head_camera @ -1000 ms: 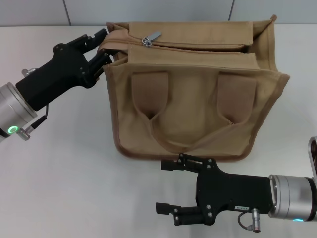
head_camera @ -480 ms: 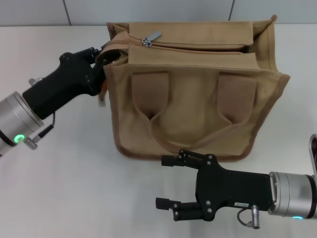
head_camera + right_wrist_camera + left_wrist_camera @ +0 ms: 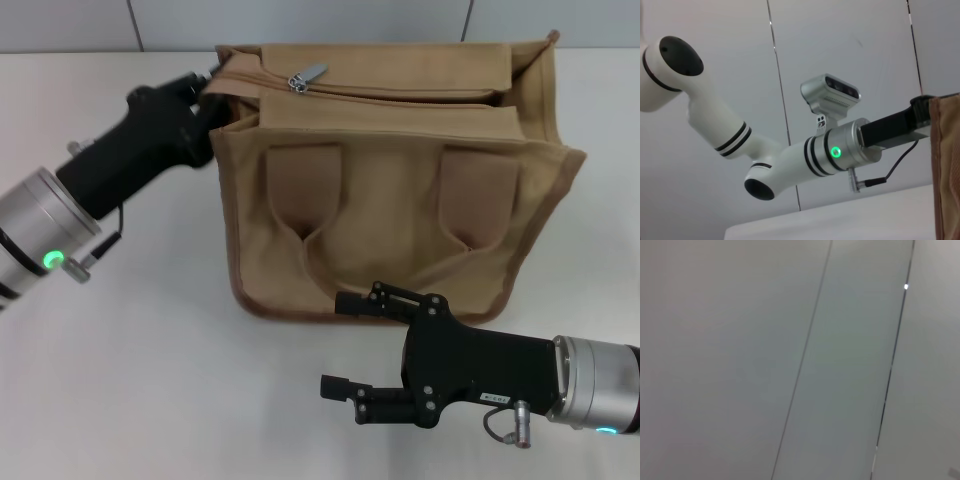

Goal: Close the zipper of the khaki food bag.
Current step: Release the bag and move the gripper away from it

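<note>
1. The white table point(image 3: 150, 380) carries one large thing: the boxy khaki canvas food bag point(image 3: 390, 200) with brown piping and two tan looped handles, standing toward the table's far edge, about midway along it.
2. The black left gripper point(image 3: 207, 97) is at the bag's top corner on the robot's left, at the end of the tan zipper track point(image 3: 400, 92). Its fingers are hidden against the canvas, so whether they pinch the fabric cannot be told; the right wrist view shows only the arm meeting the bag's edge.
3. The black right gripper point(image 3: 350, 345) hovers near the table's front edge, just in front of the bag's base. Its fingers are spread wide apart and hold nothing.
4. The small silver metal slider with its pull tab point(image 3: 306, 77) sits on the track nearer the left gripper's corner; most of the track runs on toward the opposite corner.
5. The step in hand seems to be bracing the bag's corner, with the pull not yet begun.
6. The next move likely calls for the right gripper to rise over the bag, close on the tab and draw it along the track while the corner is steadied.
</note>
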